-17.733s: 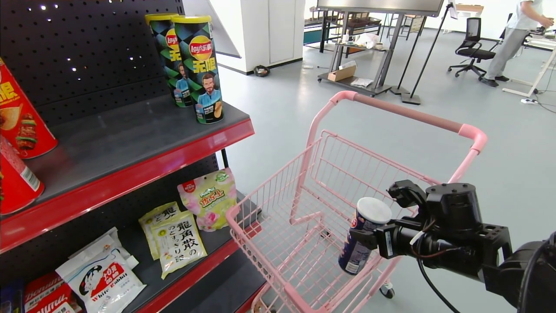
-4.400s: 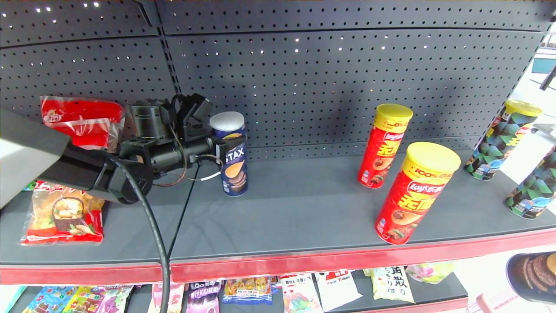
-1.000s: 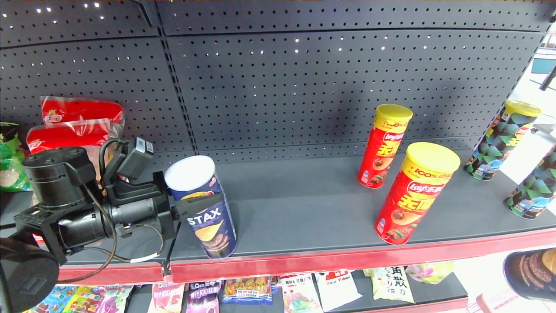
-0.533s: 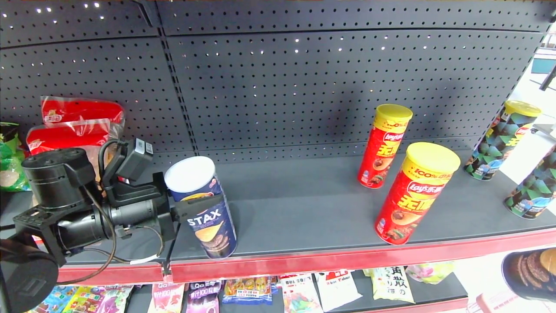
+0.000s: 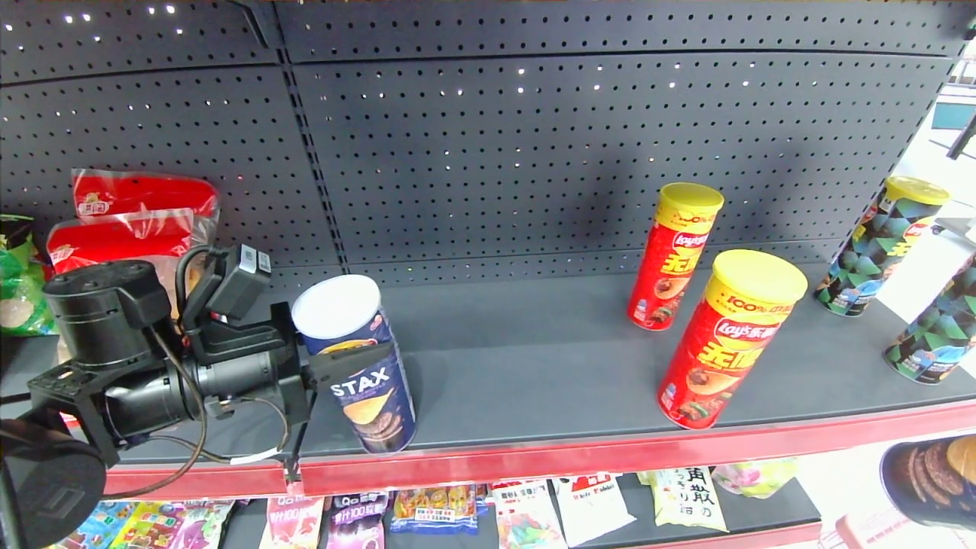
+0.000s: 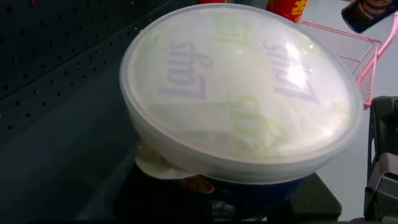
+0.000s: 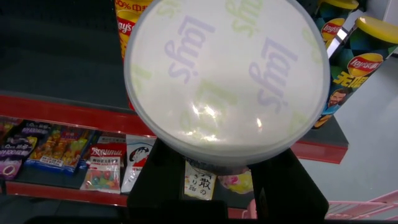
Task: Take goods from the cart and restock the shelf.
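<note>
A blue chip can with a white lid stands a little tilted at the front edge of the dark shelf, left of middle. My left gripper is shut on it from the left, one finger across its front. In the left wrist view its lid sits close above the gripper. A second dark can hangs low at the right, in front of the shelf. The right wrist view has that can's lid, with my right gripper shut on the can below it.
Two red cans with yellow lids stand right of middle, and two green-black cans at the far right. Red snack bags lean at the back left. Packets fill the lower shelf. The pink cart is off right.
The head view turned from the cart to the shelf. My left gripper carried the blue can from the shelf's back to its front edge. In the last second it barely shifted.
</note>
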`<state>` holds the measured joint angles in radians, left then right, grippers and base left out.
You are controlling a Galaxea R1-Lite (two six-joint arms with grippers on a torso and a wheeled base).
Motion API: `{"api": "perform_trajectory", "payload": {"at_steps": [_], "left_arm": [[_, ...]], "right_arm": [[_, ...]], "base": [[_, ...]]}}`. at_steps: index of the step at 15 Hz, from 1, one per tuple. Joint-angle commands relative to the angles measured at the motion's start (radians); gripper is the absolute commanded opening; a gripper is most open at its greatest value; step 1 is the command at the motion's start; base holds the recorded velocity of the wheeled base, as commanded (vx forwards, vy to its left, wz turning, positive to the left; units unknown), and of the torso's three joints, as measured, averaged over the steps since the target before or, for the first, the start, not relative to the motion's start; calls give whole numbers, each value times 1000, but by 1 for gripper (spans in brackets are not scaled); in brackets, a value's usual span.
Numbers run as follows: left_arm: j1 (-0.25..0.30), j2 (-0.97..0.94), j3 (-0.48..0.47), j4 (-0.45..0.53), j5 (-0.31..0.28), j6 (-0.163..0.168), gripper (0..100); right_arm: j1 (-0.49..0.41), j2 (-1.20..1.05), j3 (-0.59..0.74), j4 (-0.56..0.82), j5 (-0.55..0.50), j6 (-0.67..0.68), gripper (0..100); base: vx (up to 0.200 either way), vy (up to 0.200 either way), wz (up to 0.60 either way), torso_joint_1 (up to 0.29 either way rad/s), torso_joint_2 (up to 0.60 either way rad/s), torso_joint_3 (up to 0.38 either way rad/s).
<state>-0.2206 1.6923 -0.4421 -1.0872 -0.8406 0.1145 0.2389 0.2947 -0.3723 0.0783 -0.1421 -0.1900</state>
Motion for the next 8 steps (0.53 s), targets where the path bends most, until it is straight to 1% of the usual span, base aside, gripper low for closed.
{"api": "perform_trajectory", "payload": {"at_steps": [1,4,5,8], "left_arm": [[0,12,-9,1,-2,1,0],[-2,18,-15,0,-12,1,0],[-14,18,-15,0,-14,1,0],[-14,21,-21,0,-34,1,0]], "right_arm": [[0,0,0,0,-1,0,0],[0,0,0,0,1,0,0],[0,0,0,0,-1,0,0],[0,0,-2,0,-1,0,0]], "base": [[0,0,0,0,0,0],[0,0,0,0,0,0],[0,0,0,0,0,0],[0,0,0,0,0,0]]}}
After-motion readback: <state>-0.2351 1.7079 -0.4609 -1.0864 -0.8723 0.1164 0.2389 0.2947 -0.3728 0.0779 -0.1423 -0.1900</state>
